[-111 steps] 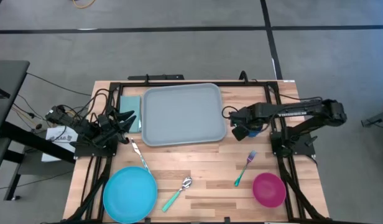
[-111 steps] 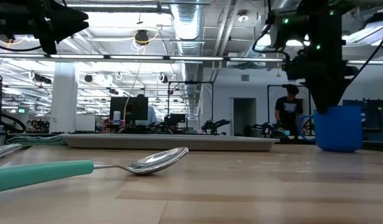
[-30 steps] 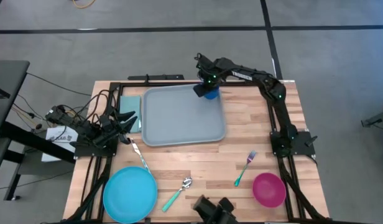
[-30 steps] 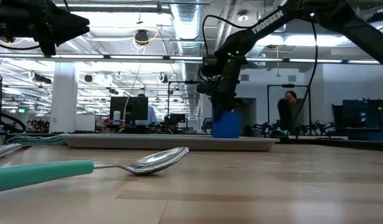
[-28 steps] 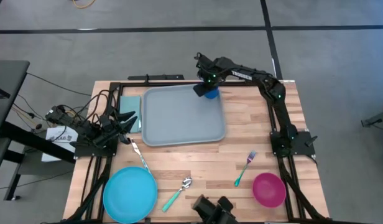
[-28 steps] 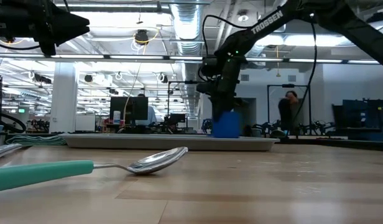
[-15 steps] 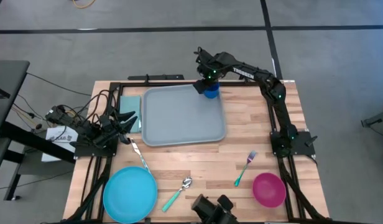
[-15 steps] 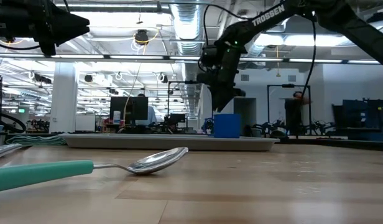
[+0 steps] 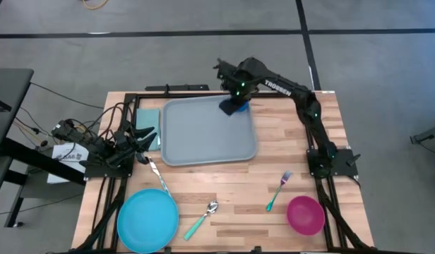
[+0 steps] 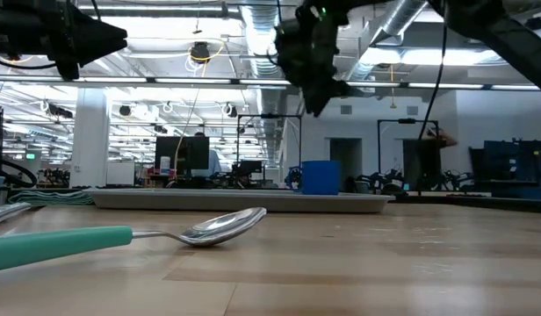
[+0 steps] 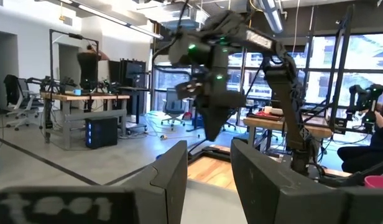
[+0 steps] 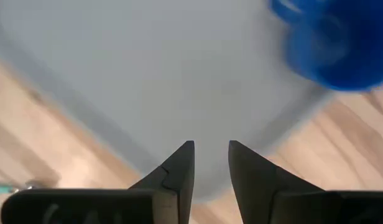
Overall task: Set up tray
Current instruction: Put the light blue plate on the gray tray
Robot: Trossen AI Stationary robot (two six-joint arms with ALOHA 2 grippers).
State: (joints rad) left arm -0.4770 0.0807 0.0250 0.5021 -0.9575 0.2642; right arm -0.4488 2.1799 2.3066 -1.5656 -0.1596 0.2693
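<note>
**One brand name readable**

White capital letters reading "TROSSEN" run along the right arm [image 9: 277,86] in the high view. A white label [image 9: 66,152] beside the table's left edge carries dark print that is too small to read. In the left wrist view, pale characters on the body of the left gripper [image 11: 209,165] are too blurred to read.

Sitting on worktop [image 9: 224,185]: one tray [image 9: 207,130], one blue cup [image 9: 238,106], one blue plate [image 9: 147,220], one pink bowl [image 9: 305,215], one spoon [image 9: 201,219], one fork [image 9: 277,190], one knife [image 9: 157,174].
</note>
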